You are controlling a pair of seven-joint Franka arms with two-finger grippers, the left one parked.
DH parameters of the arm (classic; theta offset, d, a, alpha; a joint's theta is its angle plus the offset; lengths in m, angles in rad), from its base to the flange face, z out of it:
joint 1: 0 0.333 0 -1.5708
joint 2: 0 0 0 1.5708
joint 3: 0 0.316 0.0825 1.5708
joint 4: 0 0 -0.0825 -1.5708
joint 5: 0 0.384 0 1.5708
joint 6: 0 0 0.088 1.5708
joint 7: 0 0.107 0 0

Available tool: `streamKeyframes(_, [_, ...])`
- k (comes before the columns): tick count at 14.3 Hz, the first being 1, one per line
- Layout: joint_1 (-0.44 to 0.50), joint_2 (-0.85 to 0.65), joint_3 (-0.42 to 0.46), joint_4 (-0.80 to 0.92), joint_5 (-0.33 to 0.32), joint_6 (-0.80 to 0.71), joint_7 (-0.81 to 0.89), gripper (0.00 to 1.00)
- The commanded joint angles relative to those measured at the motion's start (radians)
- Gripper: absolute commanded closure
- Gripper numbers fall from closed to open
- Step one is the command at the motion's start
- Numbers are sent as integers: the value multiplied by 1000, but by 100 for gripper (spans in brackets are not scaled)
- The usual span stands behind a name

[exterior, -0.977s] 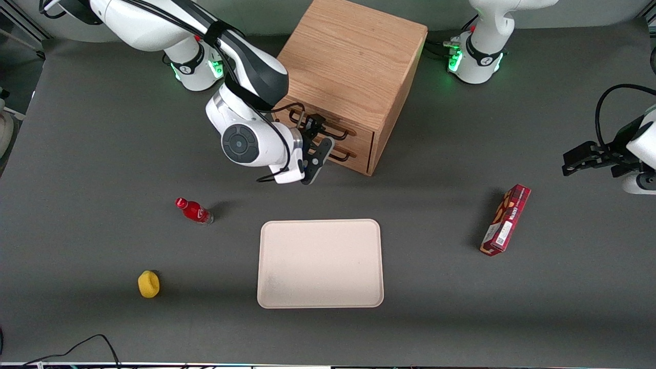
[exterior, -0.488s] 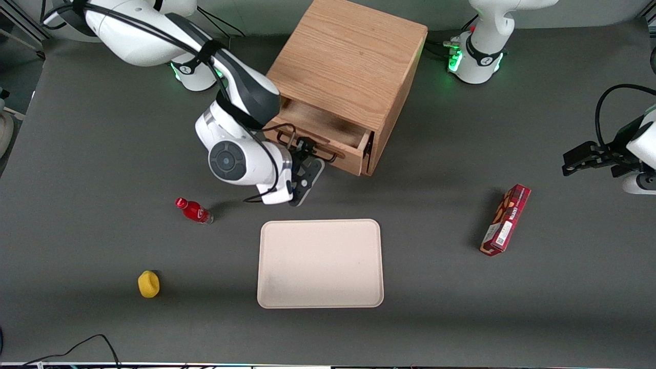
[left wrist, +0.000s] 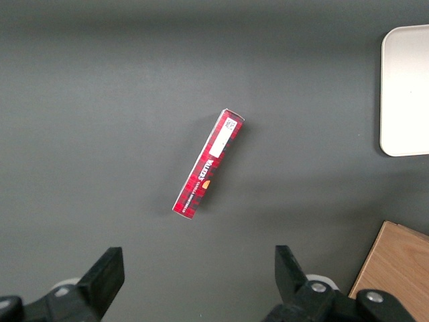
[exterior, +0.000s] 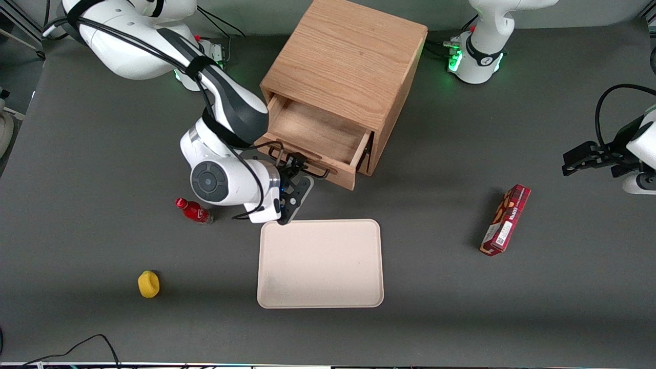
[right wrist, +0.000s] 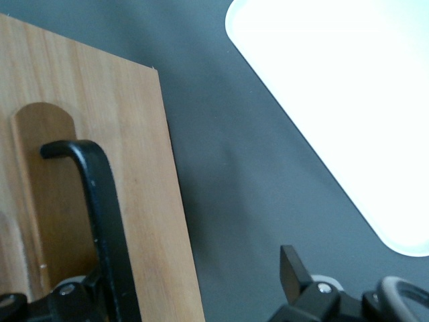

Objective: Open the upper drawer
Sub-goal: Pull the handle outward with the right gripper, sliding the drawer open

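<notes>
— Gripper (exterior: pixel 293 164) first: where is it sitting, and what is it holding?

— It is hanging at the long black metal bar handle (exterior: pixel 320 174) of the light oak upper drawer (exterior: pixel 312 128), at about eleven o'clock from the pale rectangular tray (exterior: pixel 320 264). In the wrist view its fingers are standing well apart with the bar between them, close to one finger. I am reading that as hooking the bar, not pinching it.

— Why hook it?

— Probably because a drawer needs only a straight pull, and a loose hold is letting the bar settle without twisting the wrist.

— And the drawer itself?

— It is standing well out of the oak cabinet (exterior: pixel 348 56), toward seven o'clock in the front view, showing its bare wooden floor. I am judging the task to be nearly done.

— Any risk?

— The wrist is hovering over the tray's corner, and the small red bottle (exterior: pixel 193 211) is lying on the dark grey counter (exterior: pixel 102 128) at the wrist's eight o'clock, so further pulling is narrowing that room.
</notes>
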Motion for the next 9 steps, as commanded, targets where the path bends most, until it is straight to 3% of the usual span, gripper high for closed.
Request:
streamKeyframes(1, [11,64,-31,111,-15,-35,-63,0])
streamKeyframes(9, [14,130,-114,284,-15,-104,-179,0])
